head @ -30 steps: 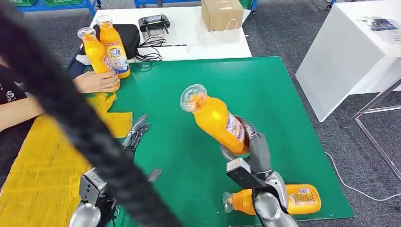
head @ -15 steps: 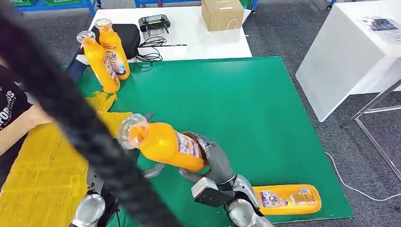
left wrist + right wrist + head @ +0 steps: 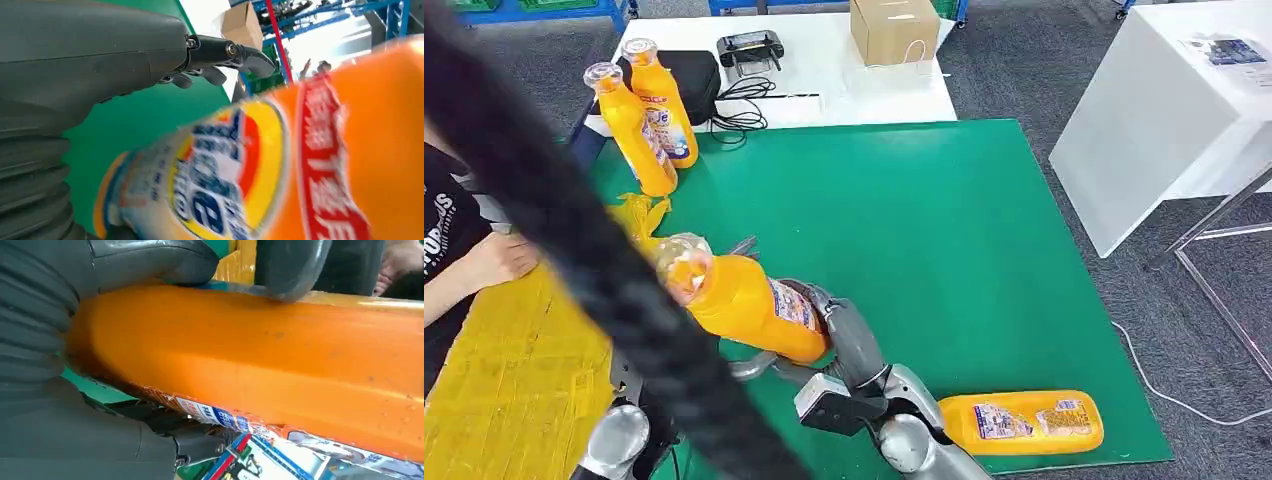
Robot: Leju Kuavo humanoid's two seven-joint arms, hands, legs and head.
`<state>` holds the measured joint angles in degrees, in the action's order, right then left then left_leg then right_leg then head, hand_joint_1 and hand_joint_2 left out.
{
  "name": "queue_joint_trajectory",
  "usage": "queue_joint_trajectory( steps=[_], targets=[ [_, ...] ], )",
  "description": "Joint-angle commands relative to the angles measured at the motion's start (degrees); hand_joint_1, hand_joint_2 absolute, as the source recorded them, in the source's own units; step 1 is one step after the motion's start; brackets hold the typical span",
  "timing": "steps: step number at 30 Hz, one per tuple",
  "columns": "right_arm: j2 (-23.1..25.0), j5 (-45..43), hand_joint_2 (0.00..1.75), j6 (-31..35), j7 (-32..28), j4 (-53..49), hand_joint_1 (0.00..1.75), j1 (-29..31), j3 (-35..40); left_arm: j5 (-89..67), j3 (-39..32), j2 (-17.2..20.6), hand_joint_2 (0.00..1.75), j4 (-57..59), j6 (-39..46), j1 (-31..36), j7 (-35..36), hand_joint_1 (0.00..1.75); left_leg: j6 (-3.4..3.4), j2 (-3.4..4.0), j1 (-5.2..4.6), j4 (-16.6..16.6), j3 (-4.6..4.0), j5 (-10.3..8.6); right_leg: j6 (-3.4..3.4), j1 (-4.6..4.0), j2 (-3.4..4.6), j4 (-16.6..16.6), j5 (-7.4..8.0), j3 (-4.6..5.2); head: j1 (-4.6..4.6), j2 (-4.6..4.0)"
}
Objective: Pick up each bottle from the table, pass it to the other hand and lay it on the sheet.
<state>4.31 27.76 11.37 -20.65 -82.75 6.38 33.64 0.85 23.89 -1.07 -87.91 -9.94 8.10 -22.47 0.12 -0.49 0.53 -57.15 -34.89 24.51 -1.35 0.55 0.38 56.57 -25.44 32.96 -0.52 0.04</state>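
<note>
Currently, an orange bottle is gripped by the right hand beside the spread-fingered left hand, near the counter's front-left corner.

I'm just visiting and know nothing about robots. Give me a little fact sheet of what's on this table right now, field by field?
Held bottle: orange bottle, tilted, cap toward the yellow sheet
Right hand: right hand grips the bottle's base end
Left hand: left hand open beside the bottle, fingers apart
Lying bottle: bottle flat on the green mat
Standing bottles: two bottles upright at the mat's far corner
Person: a hand resting on the sheet
</note>
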Motion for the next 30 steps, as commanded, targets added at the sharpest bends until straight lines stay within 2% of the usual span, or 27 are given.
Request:
queue_joint_trajectory(
  steps=[1,11,14,16,17,18,19,30],
  targets=[
    [0.11,0.21,1.75,-0.32,0.08,5.56,1.75,1.87,3.41,0.90,2.17,-0.37,1.75,2.69,-0.69,2.23,-0.22,0.00,0.03,0.01,0.04,0.03,0.21,0.03,0.02,-0.06,-0.06,-0.09,-0.01,-0.26,0.00,0.00],
    [0.66,-0.63,1.75,0.17,-0.07,9.62,1.75,2.74,2.58,2.33,4.17,0.03,1.75,0.68,-2.51,1.88,-1.25,0.00,0.02,0.01,0.02,0.04,0.17,0.03,0.01,-0.03,-0.05,-0.08,-0.02,-0.19,0.00,0.00],
    [0.80,-0.31,1.75,0.59,-0.11,10.83,1.75,2.80,2.35,3.72,3.39,-0.64,1.75,0.76,-2.02,1.74,-1.70,0.00,0.03,0.02,0.06,0.02,0.31,0.09,0.02,-0.08,-0.06,-0.11,-0.05,-0.36,0.00,0.00],
    [0.81,-0.18,1.75,0.74,-0.12,11.20,1.75,2.65,2.27,5.14,2.71,-1.21,1.75,0.79,-1.80,1.49,-1.79,0.00,0.02,-0.01,0.01,0.03,0.09,0.00,0.01,-0.02,-0.05,-0.07,0.00,-0.11,0.00,0.00],
    [0.79,-0.02,1.75,0.97,-0.10,11.29,1.75,2.50,2.21,5.70,2.44,-1.49,1.75,0.77,-1.65,1.34,-1.85,0.24,0.04,0.00,0.04,0.03,0.26,0.06,0.02,-0.06,-0.07,-0.11,-0.03,-0.31,0.00,0.00],
    [0.78,0.20,1.75,1.11,-0.07,11.43,1.75,2.44,2.23,6.40,2.26,-1.67,1.75,0.72,-1.61,1.23,-1.93,1.31,0.03,-0.02,0.04,0.03,0.16,0.03,0.01,-0.06,-0.08,-0.10,-0.01,-0.22,0.00,0.00],
    [0.79,0.22,1.75,1.14,-0.05,11.47,1.75,2.39,2.22,6.63,2.16,-1.80,1.75,0.69,-1.53,1.19,-1.97,1.75,0.03,-0.01,0.07,0.01,0.28,0.08,0.02,-0.09,-0.09,-0.12,-0.04,-0.35,0.00,0.00],
    [0.72,0.62,1.75,1.81,0.28,11.84,1.75,1.85,1.98,8.04,2.06,-2.19,1.75,0.65,-1.22,1.10,-2.08,1.75,0.02,-0.06,0.04,0.02,0.16,0.03,0.01,-0.05,-0.11,-0.09,-0.03,-0.20,-0.02,0.00]
  ],
)
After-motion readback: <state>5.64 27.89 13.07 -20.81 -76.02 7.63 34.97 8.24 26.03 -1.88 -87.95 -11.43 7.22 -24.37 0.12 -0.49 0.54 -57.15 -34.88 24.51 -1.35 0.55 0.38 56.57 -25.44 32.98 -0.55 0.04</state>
